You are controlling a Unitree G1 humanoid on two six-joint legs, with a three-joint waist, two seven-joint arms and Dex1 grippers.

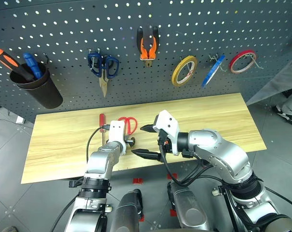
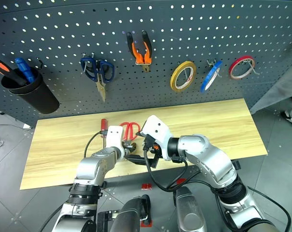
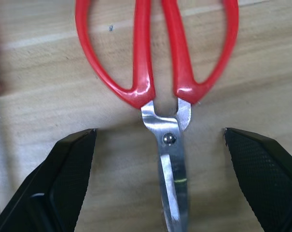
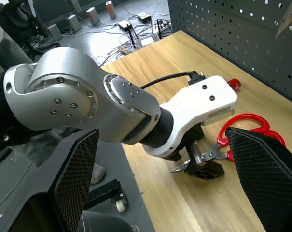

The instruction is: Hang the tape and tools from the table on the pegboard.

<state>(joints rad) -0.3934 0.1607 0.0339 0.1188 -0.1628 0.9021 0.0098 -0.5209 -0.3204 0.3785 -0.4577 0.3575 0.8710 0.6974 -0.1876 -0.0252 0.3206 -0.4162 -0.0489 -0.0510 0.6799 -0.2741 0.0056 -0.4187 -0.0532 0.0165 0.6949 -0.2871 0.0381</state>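
On the light wooden plank table point(image 1: 208, 121) below the dark grey perforated pegboard point(image 1: 63, 29), the left gripper point(image 3: 160, 145) hangs spread astride the red-handled steel scissors point(image 3: 158, 72), a slim red-handled screwdriver point(image 1: 102, 126) just to its left, the right gripper point(image 1: 145, 141) spread just to its right, over the table's front edge.

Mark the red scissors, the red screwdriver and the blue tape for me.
red scissors point(image 3: 168, 138): left wrist view, on the pivot screw.
red screwdriver point(image 1: 102, 120): left eye view, on the handle.
blue tape point(image 1: 212, 71): left eye view, on the band.
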